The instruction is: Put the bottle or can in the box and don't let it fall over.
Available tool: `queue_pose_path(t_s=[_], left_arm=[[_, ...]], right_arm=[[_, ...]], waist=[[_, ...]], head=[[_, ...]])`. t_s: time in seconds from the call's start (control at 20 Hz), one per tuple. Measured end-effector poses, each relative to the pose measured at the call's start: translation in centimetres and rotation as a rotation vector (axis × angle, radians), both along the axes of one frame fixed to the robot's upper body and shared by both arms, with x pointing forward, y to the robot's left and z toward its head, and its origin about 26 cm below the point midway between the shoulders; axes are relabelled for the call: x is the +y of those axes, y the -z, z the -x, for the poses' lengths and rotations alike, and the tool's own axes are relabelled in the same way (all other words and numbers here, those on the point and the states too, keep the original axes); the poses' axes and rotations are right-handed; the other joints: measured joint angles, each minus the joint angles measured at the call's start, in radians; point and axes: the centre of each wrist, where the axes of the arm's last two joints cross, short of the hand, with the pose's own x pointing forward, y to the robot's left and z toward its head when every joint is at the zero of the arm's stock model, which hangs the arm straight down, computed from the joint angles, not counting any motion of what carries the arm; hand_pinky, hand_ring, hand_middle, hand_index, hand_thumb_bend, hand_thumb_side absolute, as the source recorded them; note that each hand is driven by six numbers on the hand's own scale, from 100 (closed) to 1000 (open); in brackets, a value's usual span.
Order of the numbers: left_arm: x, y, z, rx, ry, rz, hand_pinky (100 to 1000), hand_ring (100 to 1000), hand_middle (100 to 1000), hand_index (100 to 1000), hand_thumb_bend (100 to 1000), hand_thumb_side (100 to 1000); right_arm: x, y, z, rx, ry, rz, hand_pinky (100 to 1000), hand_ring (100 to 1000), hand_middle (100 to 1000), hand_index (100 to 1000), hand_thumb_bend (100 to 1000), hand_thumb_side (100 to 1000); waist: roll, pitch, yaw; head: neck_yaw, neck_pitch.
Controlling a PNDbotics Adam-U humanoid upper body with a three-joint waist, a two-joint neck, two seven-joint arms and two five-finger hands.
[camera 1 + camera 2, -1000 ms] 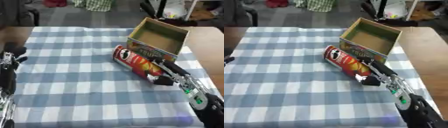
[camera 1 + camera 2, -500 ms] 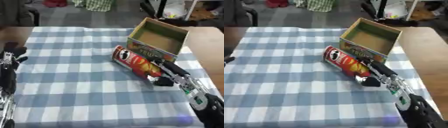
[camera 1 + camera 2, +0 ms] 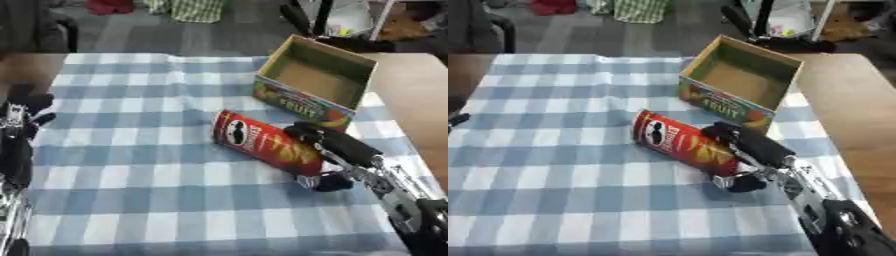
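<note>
My right hand (image 3: 337,150) is closed around the lower end of the red chip can (image 3: 267,143). The fingers lie over the top of the can and the thumb is curled under it, near its metal bottom, so the can is clamped between them. I hold it near the bottom because from there I can tip the can upright and carry it with the lid end up.

The can lies on its side on the blue checked tablecloth (image 3: 131,175), just in front of the cardboard fruit box (image 3: 313,82). Its lid end, with the face logo, points away from the box and to my left. The can does not seem to be lifted yet; I judge it rests on the cloth.

The box stands open, with its mouth up, just behind the can and a little to my right. Inside it I see only the bare brown bottom, so there is room for the can to stand. The box is low compared with the can, so I think the can must go in straight and be released only when its bottom is flat, otherwise it may topple.

My left hand (image 3: 22,112) is idle, far to the left of the box at the edge of the cloth, with the fingers relaxed and pointing forward.
</note>
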Motion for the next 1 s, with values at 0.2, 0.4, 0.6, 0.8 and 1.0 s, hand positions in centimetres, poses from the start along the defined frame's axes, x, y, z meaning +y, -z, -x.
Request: queue_pose_path(t_s=[0.2,0.4,0.6,0.8,1.0], left_arm=[[0.02,0.00,0.00,0.000,-0.001,0.000,838,862,713,914,450,888],[0.07,-0.01,0.00,-0.001,-0.003,0.001,838,862,713,914,450,888],[0.12,-0.02,0.00,-0.002,-0.005,0.002,838,862,713,914,450,888],[0.13,-0.02,0.00,-0.003,-0.005,0.002,838,863,713,914,451,888],[0.13,-0.02,0.00,-0.003,-0.006,0.002,838,863,713,914,451,888]], right_arm=[[-0.84,0.71,-0.04,0.005,0.012,-0.016,881,1000,900,1000,100,239],[-0.93,0.88,-0.06,0.005,0.031,-0.027,878,1000,911,1000,100,373],[-0.98,0.86,-0.07,0.012,0.029,-0.020,788,970,894,1000,100,250],[-1.07,0.82,-0.09,0.018,0.020,-0.015,633,832,781,1000,100,225],[-1.03,0.83,-0.10,0.019,0.018,-0.016,600,792,710,1000,100,226]], waist=[[0.000,0.000,-0.001],[0.000,0.000,-0.001],[0.000,0.000,-0.001],[0.000,0.000,-0.001],[0.000,0.000,-0.002]], head=[[0.002,0.000],[0.002,0.000],[0.002,0.000],[0.003,0.000],[0.003,0.000]])
